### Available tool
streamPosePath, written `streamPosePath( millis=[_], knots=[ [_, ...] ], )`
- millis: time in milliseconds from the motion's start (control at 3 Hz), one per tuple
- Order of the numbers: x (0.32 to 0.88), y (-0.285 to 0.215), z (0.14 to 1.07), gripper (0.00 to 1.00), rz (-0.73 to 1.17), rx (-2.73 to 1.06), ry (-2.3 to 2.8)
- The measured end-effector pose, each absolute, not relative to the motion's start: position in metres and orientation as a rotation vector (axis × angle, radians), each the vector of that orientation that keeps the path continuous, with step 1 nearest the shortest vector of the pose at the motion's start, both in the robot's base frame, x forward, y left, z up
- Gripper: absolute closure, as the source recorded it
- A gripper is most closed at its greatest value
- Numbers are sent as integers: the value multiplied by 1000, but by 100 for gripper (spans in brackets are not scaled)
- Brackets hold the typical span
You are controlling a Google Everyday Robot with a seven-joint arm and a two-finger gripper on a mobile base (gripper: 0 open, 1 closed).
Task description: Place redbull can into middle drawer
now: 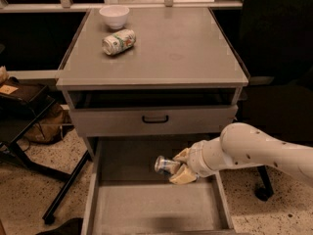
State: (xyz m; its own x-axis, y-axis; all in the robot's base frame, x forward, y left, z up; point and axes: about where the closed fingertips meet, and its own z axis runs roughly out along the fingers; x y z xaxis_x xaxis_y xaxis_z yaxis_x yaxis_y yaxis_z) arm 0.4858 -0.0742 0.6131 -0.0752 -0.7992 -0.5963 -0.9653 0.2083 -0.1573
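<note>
— Speckled stone floor (29, 195) runs under everything you see, and a black metal stand (34, 131) sits off the tabletop's left edge.
— What's on top?
— Near your far left corner stands a small round white bowl (114, 16). Just nearer, a white can with green and red print (119, 41) lies on its side on the flat grey tabletop (190, 48).
— And below the near edge?
— You have a grey drawer front with a black handle (155, 119). Under it, the wide grey middle drawer (146, 207) is pulled out.
— Where's the can?
— Your slim, shiny blue and silver redbull can (165, 165) lies sideways over the drawer's back part, below the near edge and just right of its middle. It does not touch the drawer floor.
— And the claw?
— Your gripper (180, 166) reaches in from the right on the smooth white arm (254, 153). Its tan fingers (183, 176) are clamped snugly around the can's right end.
</note>
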Motion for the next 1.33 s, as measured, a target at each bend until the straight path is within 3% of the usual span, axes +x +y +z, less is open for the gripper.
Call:
streamPosePath(
  millis=[667, 1333],
  knots=[
    [488, -83, 579, 100, 409, -1595, 1955],
    [484, -103, 436, 100, 519, -1470, 2065]
  ],
)
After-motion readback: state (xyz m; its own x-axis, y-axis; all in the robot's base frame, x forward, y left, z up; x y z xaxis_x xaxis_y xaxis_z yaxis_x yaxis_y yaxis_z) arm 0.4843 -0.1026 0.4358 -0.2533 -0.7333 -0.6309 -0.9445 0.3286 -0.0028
